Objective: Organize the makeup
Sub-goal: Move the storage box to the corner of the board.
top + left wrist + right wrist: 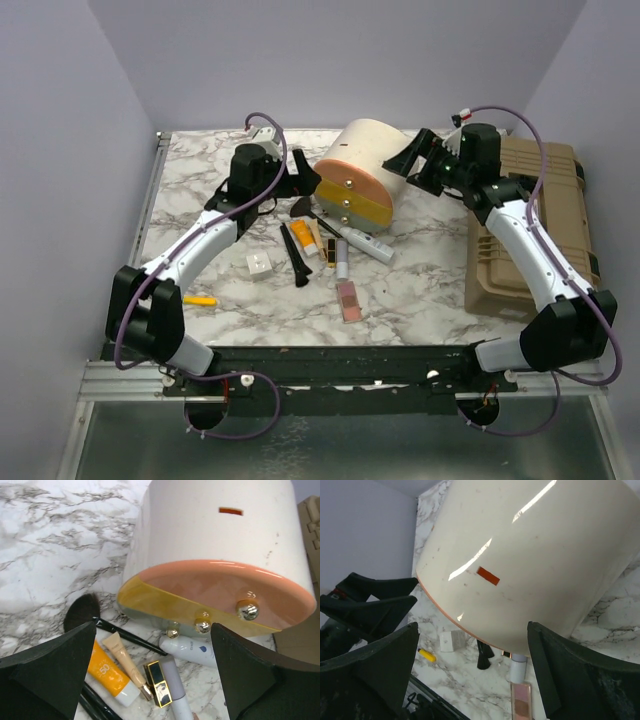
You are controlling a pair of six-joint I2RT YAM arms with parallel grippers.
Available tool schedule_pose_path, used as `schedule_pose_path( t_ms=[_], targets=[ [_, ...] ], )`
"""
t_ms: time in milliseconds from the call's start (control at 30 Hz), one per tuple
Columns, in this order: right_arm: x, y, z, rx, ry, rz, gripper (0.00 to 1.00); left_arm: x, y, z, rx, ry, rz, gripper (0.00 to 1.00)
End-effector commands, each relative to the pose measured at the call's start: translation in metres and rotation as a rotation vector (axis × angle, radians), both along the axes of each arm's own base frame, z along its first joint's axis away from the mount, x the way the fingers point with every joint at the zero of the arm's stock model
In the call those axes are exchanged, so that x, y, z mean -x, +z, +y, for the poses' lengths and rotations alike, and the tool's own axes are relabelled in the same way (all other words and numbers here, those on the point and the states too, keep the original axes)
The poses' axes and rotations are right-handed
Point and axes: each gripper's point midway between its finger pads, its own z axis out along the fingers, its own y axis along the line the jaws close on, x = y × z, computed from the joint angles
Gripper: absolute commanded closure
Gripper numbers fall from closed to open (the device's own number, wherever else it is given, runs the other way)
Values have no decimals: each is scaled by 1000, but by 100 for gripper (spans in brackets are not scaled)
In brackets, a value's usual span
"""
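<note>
The makeup lies in a loose pile in front of the big cream case [360,175]: an orange tube [303,238], a gold-black lipstick [331,250], a white tube [368,243], a pink palette [348,298] and a white square compact [260,265]. My left gripper [302,182] is open and empty beside the case's left edge. In the left wrist view it [155,680] hovers over the orange tube [107,672], a beige tube [125,662] and the lipstick [159,682]. My right gripper [408,165] is open and empty at the case's right side [535,555].
A tan toolbox [530,220] lies at the right edge under my right arm. Black brushes [295,255] lie among the makeup. A small yellow item [200,299] lies alone at the front left. The case's lid [220,597] has orange and yellow panels with round metal knobs.
</note>
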Motion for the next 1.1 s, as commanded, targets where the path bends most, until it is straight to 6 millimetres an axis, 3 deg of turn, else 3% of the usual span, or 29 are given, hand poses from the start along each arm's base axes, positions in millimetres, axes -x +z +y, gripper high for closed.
schedule_pose_path(
  t_ms=[0,167,333,500,633,767,833,933,1067],
  targets=[
    [8,-24,-1,-25,-33,73,5,-7,28,-24,76,-145,-50,1],
    [16,-47,-1,-79,-81,152,4,-23,16,-19,56,-109,-46,1],
    [24,-67,0,-223,-156,188,4,-27,24,-31,117,-158,-71,1],
    [27,-51,3,-226,-115,100,4,-22,28,-39,168,-190,-53,1],
    [35,-30,15,-196,50,-99,3,-23,21,-38,166,-182,-43,1],
    [33,-72,0,-79,-25,46,3,-22,16,-41,181,-188,-26,1],
    [35,-80,6,-73,17,72,4,-21,12,-39,177,-185,-15,1],
    [34,-90,18,-84,95,102,4,-10,-12,-31,126,-168,33,1],
    [26,-99,10,-15,58,98,4,4,-17,-18,108,-125,29,1]
  ],
)
